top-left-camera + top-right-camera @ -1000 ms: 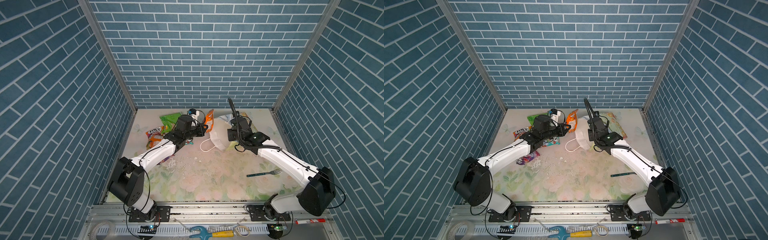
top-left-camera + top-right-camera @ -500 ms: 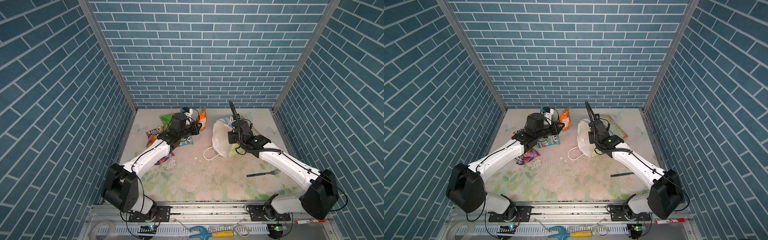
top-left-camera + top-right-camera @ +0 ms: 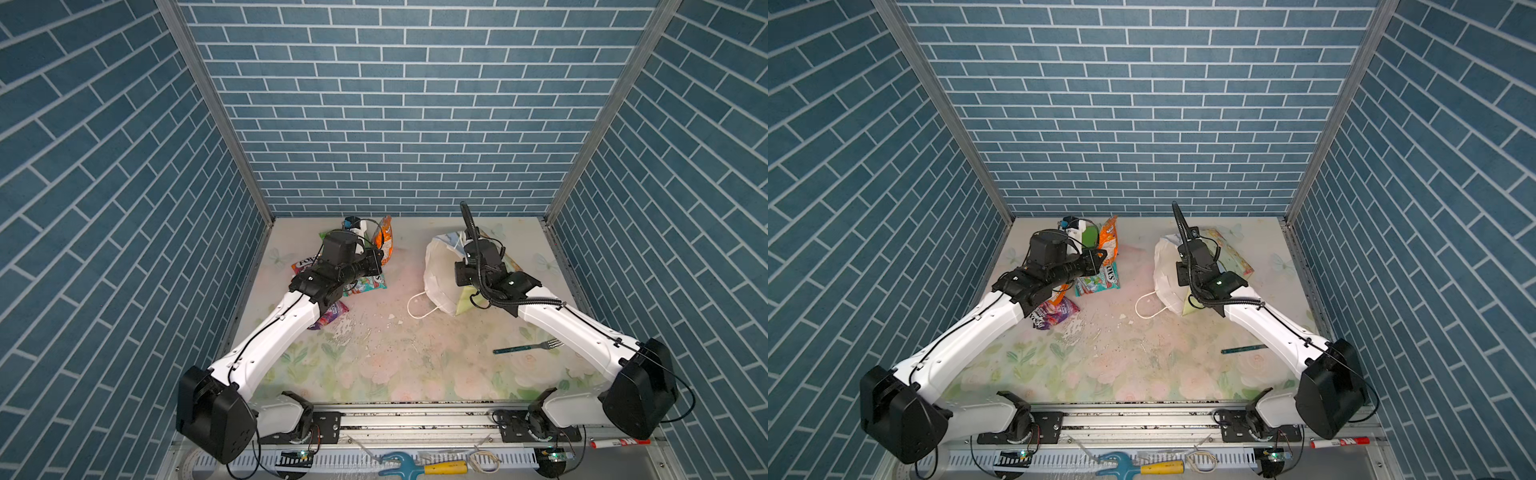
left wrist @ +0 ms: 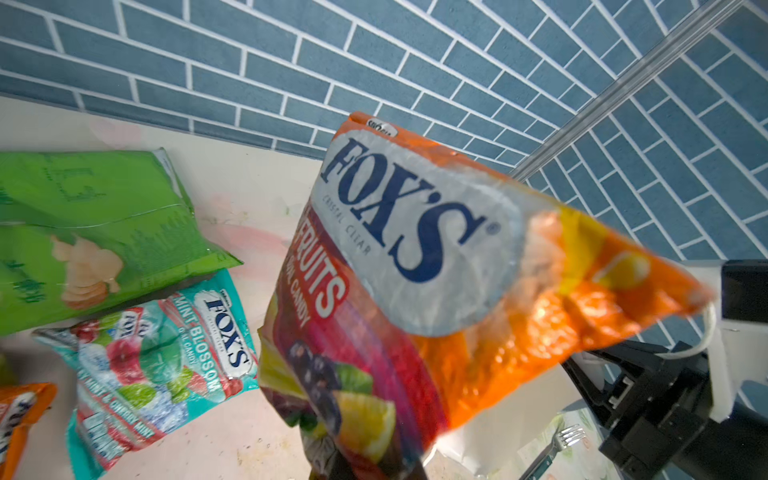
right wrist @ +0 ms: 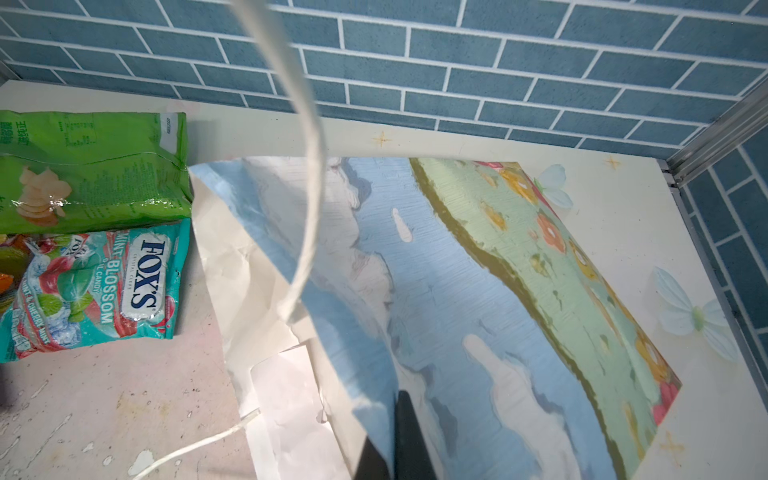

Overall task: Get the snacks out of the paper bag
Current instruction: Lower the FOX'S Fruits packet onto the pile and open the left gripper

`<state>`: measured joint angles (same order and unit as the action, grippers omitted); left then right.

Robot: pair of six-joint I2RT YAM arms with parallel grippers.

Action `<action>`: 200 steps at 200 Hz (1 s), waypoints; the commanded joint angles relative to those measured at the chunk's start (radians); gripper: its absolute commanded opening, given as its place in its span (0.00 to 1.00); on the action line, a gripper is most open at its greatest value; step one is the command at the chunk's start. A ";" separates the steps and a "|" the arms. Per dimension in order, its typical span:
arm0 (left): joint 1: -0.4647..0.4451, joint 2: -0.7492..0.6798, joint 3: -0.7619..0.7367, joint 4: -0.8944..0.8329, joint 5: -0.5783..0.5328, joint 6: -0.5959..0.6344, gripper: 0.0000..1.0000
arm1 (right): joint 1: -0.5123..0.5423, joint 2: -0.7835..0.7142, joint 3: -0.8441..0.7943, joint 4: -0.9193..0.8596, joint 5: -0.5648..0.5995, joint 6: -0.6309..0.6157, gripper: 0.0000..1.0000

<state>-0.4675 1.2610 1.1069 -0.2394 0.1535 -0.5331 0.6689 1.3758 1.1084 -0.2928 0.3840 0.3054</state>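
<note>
My left gripper [image 3: 376, 259] [image 3: 1098, 255] [image 4: 372, 469] is shut on the lower end of an orange FOX'S fruit candy packet [image 3: 383, 236] [image 3: 1109, 240] [image 4: 415, 270]. It holds the packet above the back left of the table. Under it lie more snacks: a green chip bag [image 4: 83, 224] [image 5: 91, 174], a teal FOX'S mint packet [image 3: 368, 284] [image 3: 1098, 282] [image 4: 158, 353] [image 5: 95, 286] and a purple packet [image 3: 330, 313] [image 3: 1054, 311]. The paper bag [image 3: 440, 270] [image 3: 1167, 270] [image 5: 436, 270] lies on its side at the back right, its white mouth facing left. My right gripper [image 3: 460, 272] [image 5: 392, 453] is shut on its rim.
A teal-handled fork [image 3: 528, 348] [image 3: 1244, 349] [image 4: 557, 444] lies on the floral table near the right arm. A white cord handle [image 3: 419, 307] [image 3: 1148, 307] trails from the bag's mouth. Brick walls enclose the back and both sides.
My left gripper has carried the orange packet leftwards, away from the bag's mouth and over the other packets. The right gripper has stayed shut on the bag, which has sagged a little.
</note>
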 commanded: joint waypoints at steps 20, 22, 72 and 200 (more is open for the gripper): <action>0.019 -0.077 -0.059 -0.106 -0.077 0.031 0.00 | -0.003 -0.017 -0.002 0.035 -0.016 -0.025 0.00; 0.020 -0.082 -0.062 -0.113 -0.080 0.032 0.00 | -0.003 -0.018 -0.002 0.036 -0.017 -0.025 0.00; 0.057 -0.170 -0.101 -0.257 -0.151 0.056 0.00 | -0.005 -0.029 -0.023 0.059 -0.020 -0.022 0.00; 0.177 -0.080 -0.229 -0.202 -0.095 0.026 0.00 | -0.011 -0.035 -0.071 0.097 -0.045 0.003 0.00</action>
<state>-0.3008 1.1477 0.8894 -0.5125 0.0471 -0.5022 0.6605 1.3739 1.0523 -0.2161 0.3538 0.3058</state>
